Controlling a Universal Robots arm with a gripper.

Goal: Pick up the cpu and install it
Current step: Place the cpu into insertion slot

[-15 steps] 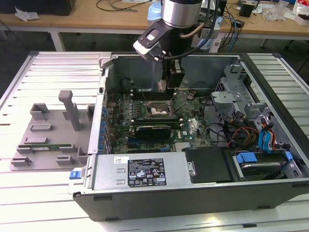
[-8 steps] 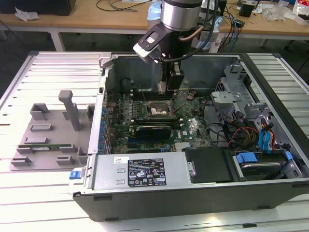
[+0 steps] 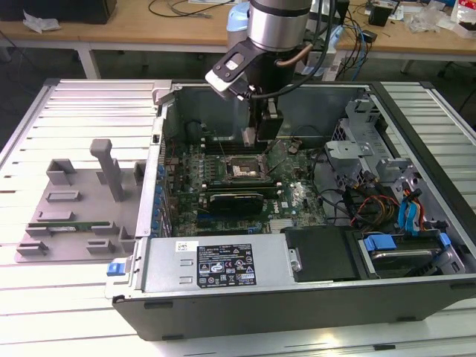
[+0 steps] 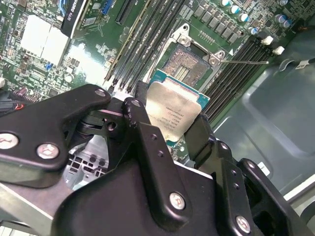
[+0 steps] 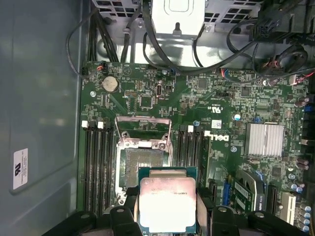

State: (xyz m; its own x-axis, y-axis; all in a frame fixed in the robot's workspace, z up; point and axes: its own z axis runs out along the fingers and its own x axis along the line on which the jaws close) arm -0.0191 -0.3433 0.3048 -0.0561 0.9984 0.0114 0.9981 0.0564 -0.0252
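The black two-fingered hand is about half open on the cpu, a flat square chip with a silvery-grey metal top and a green edge, gripped by two opposite sides with one finger on each. In both wrist views the chip is in the hand above the board, not seated. It overlaps one edge of the open square socket, whose metal retaining frame is swung up. Black memory slots flank the socket on the green motherboard, with a ribbed silver heat sink farther off. In the exterior view the arm reaches down into the open dark-grey computer case, which lies on a white slatted desk. A grey plastic fixture tray is at the exterior view's left.
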